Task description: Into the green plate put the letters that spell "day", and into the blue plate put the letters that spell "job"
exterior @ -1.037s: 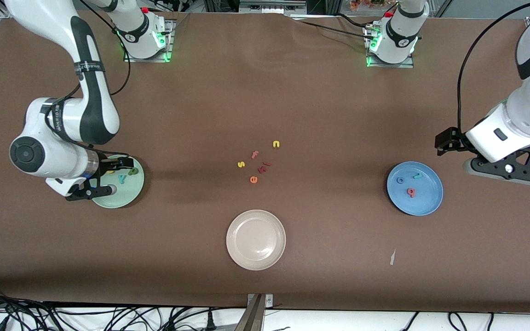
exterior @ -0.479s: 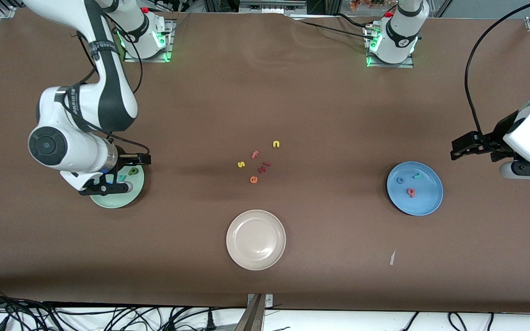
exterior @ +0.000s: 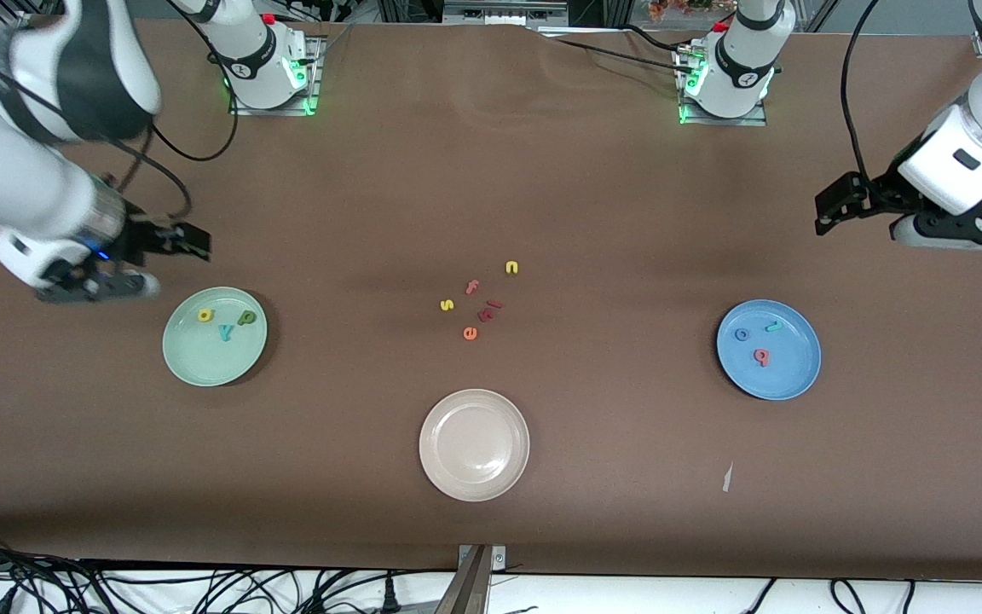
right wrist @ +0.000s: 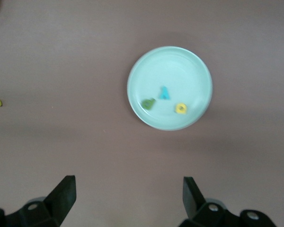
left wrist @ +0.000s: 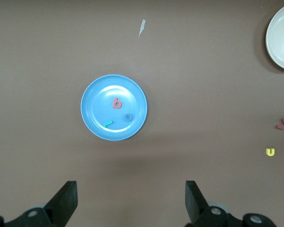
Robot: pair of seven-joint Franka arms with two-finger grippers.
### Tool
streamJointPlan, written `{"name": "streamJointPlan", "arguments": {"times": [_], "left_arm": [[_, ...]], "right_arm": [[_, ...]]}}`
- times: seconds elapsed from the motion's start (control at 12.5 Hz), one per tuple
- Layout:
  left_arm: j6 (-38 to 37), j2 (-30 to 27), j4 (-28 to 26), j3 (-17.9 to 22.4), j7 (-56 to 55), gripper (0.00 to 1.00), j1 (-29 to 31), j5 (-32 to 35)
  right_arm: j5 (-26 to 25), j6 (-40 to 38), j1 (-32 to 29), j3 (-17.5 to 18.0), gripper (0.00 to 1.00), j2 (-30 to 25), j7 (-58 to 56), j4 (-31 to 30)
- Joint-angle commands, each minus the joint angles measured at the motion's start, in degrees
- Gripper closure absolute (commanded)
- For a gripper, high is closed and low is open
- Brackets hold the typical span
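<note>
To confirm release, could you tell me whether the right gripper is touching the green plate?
Apart: the front view shows the right gripper open over bare table, clear of the green plate.

A: What moved on the right arm's side?
B: The right gripper [exterior: 129, 260], jaws spread, has lifted off the green plate [exterior: 193, 358] and now hangs over bare table beside it, toward the arm bases. The plate's three letters [exterior: 225, 322] are uncovered.
A: And the left gripper [exterior: 926, 223]?
B: It has pulled away from the blue plate [exterior: 789, 384], toward the bases too.
</note>
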Motion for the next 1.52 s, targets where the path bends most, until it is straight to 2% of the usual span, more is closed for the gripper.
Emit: {"name": "streamJointPlan", "arguments": {"times": [0.0,0.16,0.32,0.8,0.96,1.44], "left_arm": [[1.66,-1.53,-2.26,1.28,0.08,0.0,-1.38,-0.58],[0.96,-1.35,-2.18,1.28,0.26,0.0,-1.74,-0.58],[-1.4,-1.44,-2.18,1.28,0.34,0.0,-1.21,-0.58],[-3.18,-1.44,-2.26,1.37,0.52,0.0,-0.51,-0.49],[-3.18,-1.61,-2.35,1.28,0.61,0.0,-0.59,2.13],[-3.96,-1.44,-2.18,1.37,0.7,0.0,-0.15,1.35]], "right_arm": [[-2.28,-5.23,-2.75,1.45,0.0,-5.02,-1.02,-0.96],[-2.56,-11.47,-3.36,1.28,0.0,-4.85,-1.2,3.96],[-2.21,-14.48,-3.37,-0.65,0.0,-4.85,-1.12,6.62],[-1.68,-12.2,-2.84,-1.63,0.0,-3.71,-0.06,6.45],[-1.68,-10.54,-2.75,-1.54,0.0,-3.44,0.02,6.19],[-1.68,-8.42,-2.84,-1.63,0.0,-3.44,0.03,6.27]]}}
